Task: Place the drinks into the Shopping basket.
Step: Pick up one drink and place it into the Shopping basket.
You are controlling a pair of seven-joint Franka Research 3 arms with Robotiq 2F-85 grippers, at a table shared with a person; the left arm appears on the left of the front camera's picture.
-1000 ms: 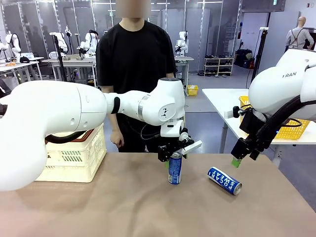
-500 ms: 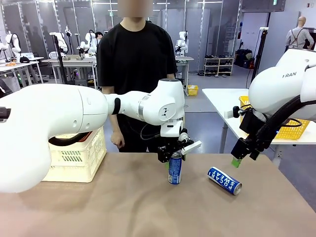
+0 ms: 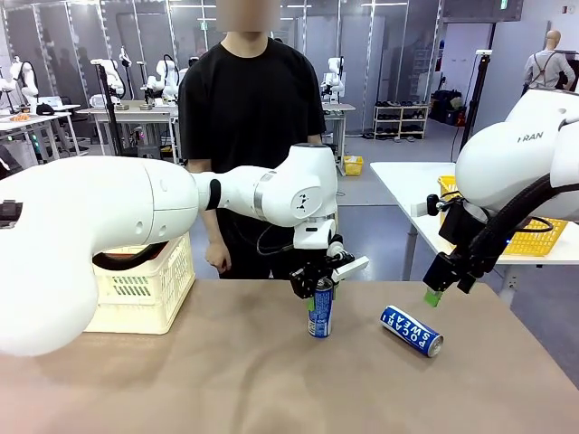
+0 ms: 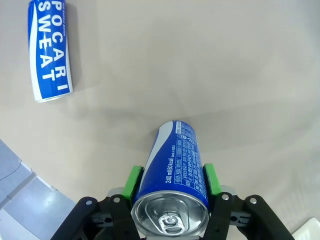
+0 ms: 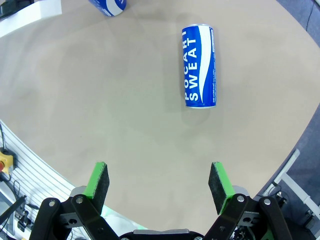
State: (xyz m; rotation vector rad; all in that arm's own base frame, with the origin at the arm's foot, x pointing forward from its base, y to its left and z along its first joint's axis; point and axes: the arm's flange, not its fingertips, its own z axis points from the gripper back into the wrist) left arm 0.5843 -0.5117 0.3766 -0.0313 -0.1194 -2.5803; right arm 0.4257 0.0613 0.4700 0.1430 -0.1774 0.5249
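Two drink cans show in the front view. The left gripper (image 3: 318, 287) is clamped on the upright can (image 3: 319, 314) mid-table. The lying can (image 3: 411, 330) rests to the right, and the Shopping basket (image 3: 149, 291) stands far left.

Left wrist view: green pads (image 4: 132, 181) press both sides of the upright can.

Right wrist view: the right gripper (image 5: 159, 182) hangs jaws apart, short of the lying can.

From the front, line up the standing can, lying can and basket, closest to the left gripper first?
1. Upright blue-and-white metal can, clamped in the left gripper.
2. Lying blue-and-white metal can, to the right.
3. Cream slotted plastic basket, far left.
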